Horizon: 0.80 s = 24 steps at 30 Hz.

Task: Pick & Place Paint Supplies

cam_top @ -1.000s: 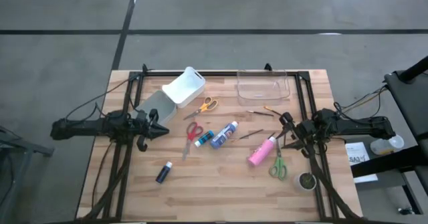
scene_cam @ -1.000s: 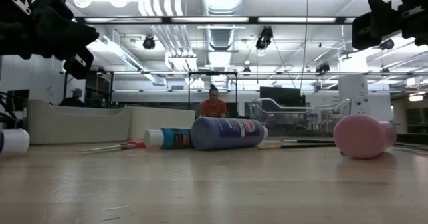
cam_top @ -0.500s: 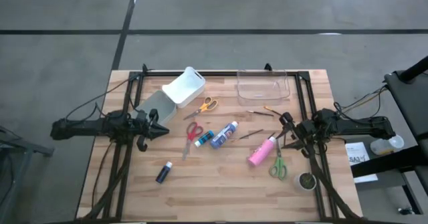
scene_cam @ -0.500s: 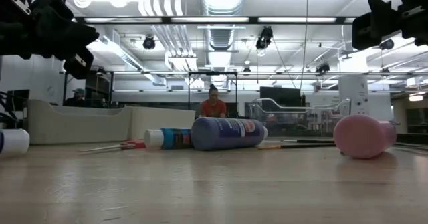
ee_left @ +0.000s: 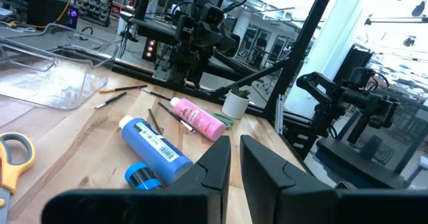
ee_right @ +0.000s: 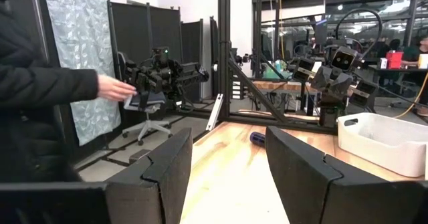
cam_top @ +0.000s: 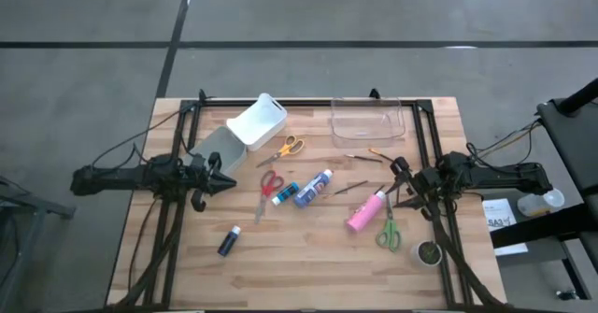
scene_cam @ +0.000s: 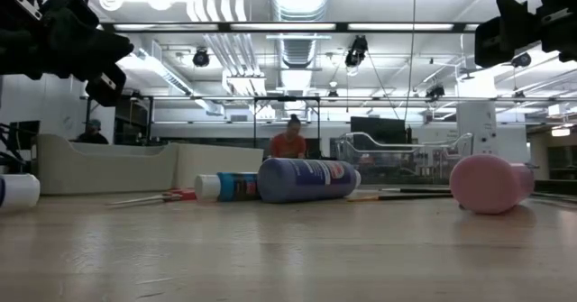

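While both arms hover above the counter (cam_top: 308, 266) holding nothing, lies flat at the middle: blue-and-white tube (cam_top: 314, 188), the landmark here. Just right of the tube, a thin brown paintbrush (cam_top: 351, 188); beyond that, pink bottle (cam_top: 364, 211) on its side, with green scissors (cam_top: 388, 231) beside it. Farther back and right of the tube, more brushes (cam_top: 364, 157) near a clear tray (cam_top: 366, 119). Left of the tube, red scissors (cam_top: 269, 185); behind them, yellow scissors (cam_top: 286, 148) and a white bin (cam_top: 255, 120). Toward the front left of the tube, well apart, small dark blue bottle (cam_top: 228, 241). Far left of the tube, left gripper (cam_top: 224, 182), jaws nearly closed with a narrow slit. Right of the pink bottle, right gripper (cam_top: 398, 184), jaws parted, empty.
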{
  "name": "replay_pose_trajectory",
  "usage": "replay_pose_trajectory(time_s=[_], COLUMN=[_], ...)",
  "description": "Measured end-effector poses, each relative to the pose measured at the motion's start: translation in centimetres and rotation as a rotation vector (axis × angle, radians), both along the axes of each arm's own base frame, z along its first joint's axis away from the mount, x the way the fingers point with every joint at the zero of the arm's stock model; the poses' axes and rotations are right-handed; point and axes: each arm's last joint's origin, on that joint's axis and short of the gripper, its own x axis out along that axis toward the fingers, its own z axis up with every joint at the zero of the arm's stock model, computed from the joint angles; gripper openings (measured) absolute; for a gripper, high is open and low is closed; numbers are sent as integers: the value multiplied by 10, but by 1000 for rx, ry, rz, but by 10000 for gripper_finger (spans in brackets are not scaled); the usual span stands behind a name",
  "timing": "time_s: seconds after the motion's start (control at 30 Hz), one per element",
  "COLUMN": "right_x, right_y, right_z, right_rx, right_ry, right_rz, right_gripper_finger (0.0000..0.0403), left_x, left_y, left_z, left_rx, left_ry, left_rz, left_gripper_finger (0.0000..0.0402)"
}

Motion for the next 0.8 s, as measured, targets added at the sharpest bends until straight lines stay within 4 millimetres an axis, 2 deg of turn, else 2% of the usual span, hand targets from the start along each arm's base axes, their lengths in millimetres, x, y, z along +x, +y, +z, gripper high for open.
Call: replay_pose_trajectory(time_s=[0.5,0.8], right_x=[0,0], right_y=[0,0], right_z=[0,0], right_rx=[0,0], right_ry=[0,-1], right_rz=[0,0], right_gripper_finger=[188,188], left_x=[0,0], left_y=[0,0], left_z=[0,1], left_rx=[-2,-264], left_ry=[0,37], left_rz=[0,-1], left_gripper_finger=[45,45])
